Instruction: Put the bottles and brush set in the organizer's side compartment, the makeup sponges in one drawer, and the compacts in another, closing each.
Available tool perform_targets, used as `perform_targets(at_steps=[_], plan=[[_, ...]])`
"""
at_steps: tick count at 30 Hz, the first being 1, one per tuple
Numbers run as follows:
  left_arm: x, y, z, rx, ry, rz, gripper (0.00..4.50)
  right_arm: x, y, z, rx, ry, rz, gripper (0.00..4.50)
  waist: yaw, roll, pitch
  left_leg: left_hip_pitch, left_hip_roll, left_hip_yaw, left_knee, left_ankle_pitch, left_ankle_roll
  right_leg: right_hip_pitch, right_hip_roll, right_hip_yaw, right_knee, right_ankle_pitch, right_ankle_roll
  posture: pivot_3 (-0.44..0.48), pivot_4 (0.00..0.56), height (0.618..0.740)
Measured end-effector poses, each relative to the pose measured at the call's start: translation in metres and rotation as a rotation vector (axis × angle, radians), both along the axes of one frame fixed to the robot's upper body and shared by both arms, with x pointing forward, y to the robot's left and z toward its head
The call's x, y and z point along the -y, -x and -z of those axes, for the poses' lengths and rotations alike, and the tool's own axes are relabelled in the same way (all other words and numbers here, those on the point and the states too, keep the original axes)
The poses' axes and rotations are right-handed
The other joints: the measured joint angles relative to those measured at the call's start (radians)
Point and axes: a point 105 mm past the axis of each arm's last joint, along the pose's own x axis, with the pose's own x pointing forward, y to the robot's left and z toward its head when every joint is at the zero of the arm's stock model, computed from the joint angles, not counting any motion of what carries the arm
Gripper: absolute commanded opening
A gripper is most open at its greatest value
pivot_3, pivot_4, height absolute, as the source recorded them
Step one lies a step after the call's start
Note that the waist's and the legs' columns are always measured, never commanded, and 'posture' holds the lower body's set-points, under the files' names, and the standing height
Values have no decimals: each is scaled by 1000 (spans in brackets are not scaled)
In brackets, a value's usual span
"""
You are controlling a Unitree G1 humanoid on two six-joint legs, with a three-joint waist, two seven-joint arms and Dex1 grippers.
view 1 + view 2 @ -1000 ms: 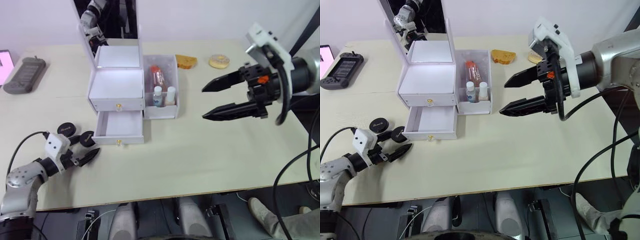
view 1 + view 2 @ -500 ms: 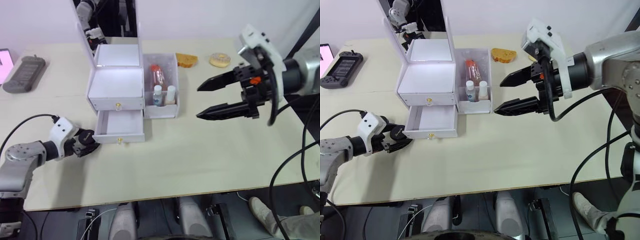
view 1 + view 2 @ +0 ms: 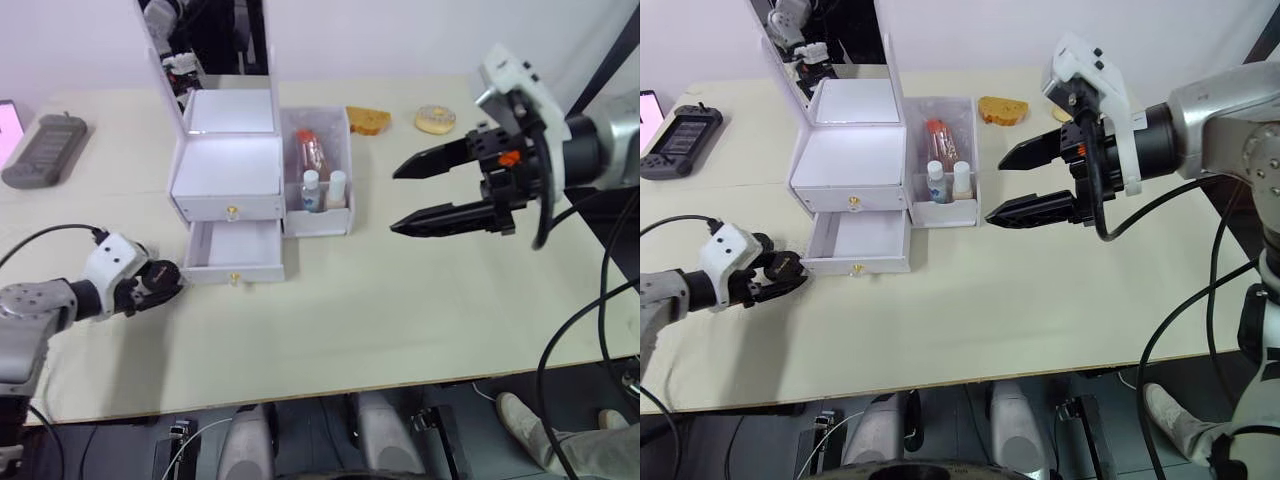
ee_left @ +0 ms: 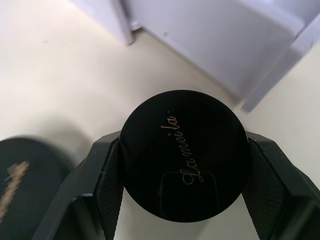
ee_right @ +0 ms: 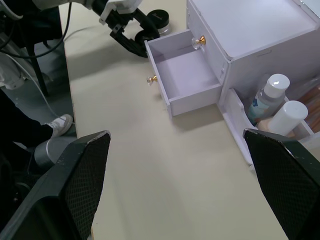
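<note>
- One organizer (image 3: 225,165) stands on the table (image 3: 400,300), its mirror (image 3: 210,35) upright at the back.
- It has two gold-knobbed drawers. The upper drawer (image 3: 228,208) is shut; the lower drawer (image 3: 235,252) is pulled out, and its inside looks bare white.
- The side compartment (image 3: 318,170) sits on the organizer's right flank and holds two white-capped bottles: a clear one with a pale blue label (image 3: 312,190) and a beige one (image 3: 337,188), side by side at its front end.
- Behind the bottles in the same bin lies one longer packet with orange-red parts (image 3: 309,150); I cannot tell what it is.
- Two black compacts are in sight. One compact (image 4: 182,155), with gold script on its lid, is clamped between the fingers of the left gripper (image 3: 160,282), just left of the open lower drawer's front corner.
- The second compact (image 4: 22,185) lies on the table close beside the held one, seen at the edge of the left wrist view.
- The right gripper (image 3: 412,195) hovers above the table to the right of the organizer, jaws spread wide and holding nothing.
- Two food-like items rest at the far edge of the table: one slice of toast (image 3: 369,121) and one ring-shaped pastry (image 3: 436,121).
- One dark handheld device (image 3: 45,150) lies at the far left of the table.
</note>
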Motion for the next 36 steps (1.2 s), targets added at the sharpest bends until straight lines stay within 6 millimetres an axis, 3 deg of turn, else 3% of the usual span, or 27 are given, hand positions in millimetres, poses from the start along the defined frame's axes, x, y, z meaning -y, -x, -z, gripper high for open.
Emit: perform_targets(at_steps=[6, 8, 12, 15, 24, 29, 36], plan=[[-4, 14, -14, -3, 16, 39, 2671, -3, -3, -1, 0, -26, -27, 4500, 2, 0, 0, 0, 0, 0, 0, 0, 0, 0, 0, 0, 0, 0, 0, 0, 150, 738], [0, 15, -31, 29, 35, 83, 2671, -5, -3, -1, 1, -30, -41, 4500, 4, -1, 0, 0, 0, 0, 0, 0, 0, 0, 0, 0, 0, 0, 0, 0, 150, 738], [13, 10, -83, 141, 45, 196, 2671, -6, -3, -1, 13, -31, -53, 4500, 7, 0, 0, 0, 0, 0, 1, 0, 0, 0, 0, 0, 0, 0, 0, 0, 150, 738], [19, 6, -103, 168, 32, 229, 2671, -6, -3, 0, 15, -32, -54, 4500, 6, 0, 0, 0, 0, 0, 1, 0, 0, 1, 0, 0, 0, 0, 0, 0, 150, 738], [80, -27, -108, 87, 52, 378, 2671, -3, 1, 6, 1, -33, -29, 4500, 26, -1, 0, 0, 0, -1, 4, 0, 0, 1, 2, 2, 5, 0, 5, 0, 150, 738], [88, -35, -88, 16, 66, 386, 2671, 2, 5, 5, 11, -41, 15, 4500, 24, -1, 0, 0, 0, -1, 4, 0, 0, 0, 3, 2, 7, -1, 8, 0, 150, 738], [83, -38, -77, -16, 42, 366, 2671, 3, 9, 5, 14, -49, 32, 4500, 26, -1, 0, 1, 0, -2, 6, 0, 0, 0, 3, 2, 9, -1, 8, 0, 150, 738]])
